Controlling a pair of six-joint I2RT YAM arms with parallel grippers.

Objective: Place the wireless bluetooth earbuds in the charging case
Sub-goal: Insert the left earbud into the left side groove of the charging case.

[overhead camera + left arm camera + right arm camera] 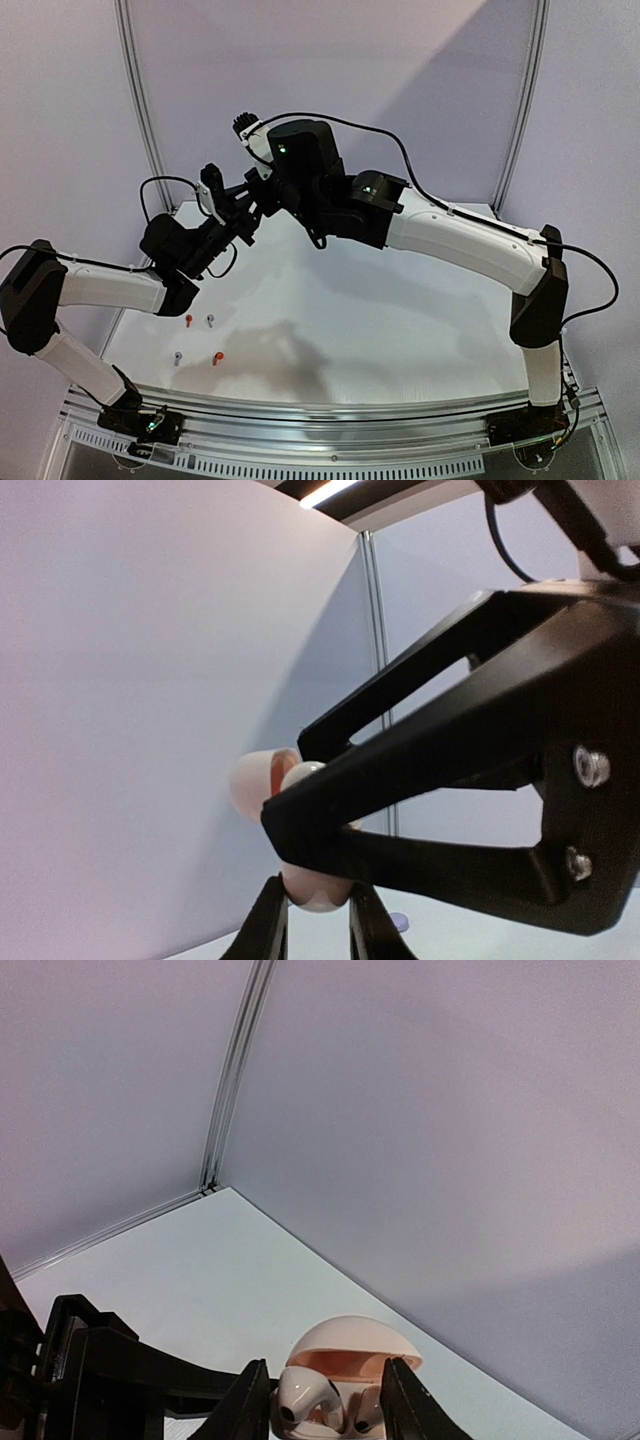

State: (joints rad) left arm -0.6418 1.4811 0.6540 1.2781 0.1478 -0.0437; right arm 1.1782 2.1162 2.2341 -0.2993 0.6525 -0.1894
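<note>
My left gripper [318, 925] is shut on the base of a cream charging case [320, 888], held up in the air with its lid [350, 1338] open. Two white earbuds [305, 1395] sit in the case, seen in the right wrist view. My right gripper [325, 1400] stands open around them, its fingers [450, 780] on either side. In the top view the two grippers meet at the back left [248, 205] and hide the case. On the table near the left arm lie two red-orange earbuds [188, 319] and two pale grey earbuds [210, 320].
A small lavender round thing [398, 920] lies on the white table [400, 330] beyond the case. The grey back and side walls [400, 80] stand close behind the grippers. The left arm's white link [100, 290] hangs just behind the loose earbuds.
</note>
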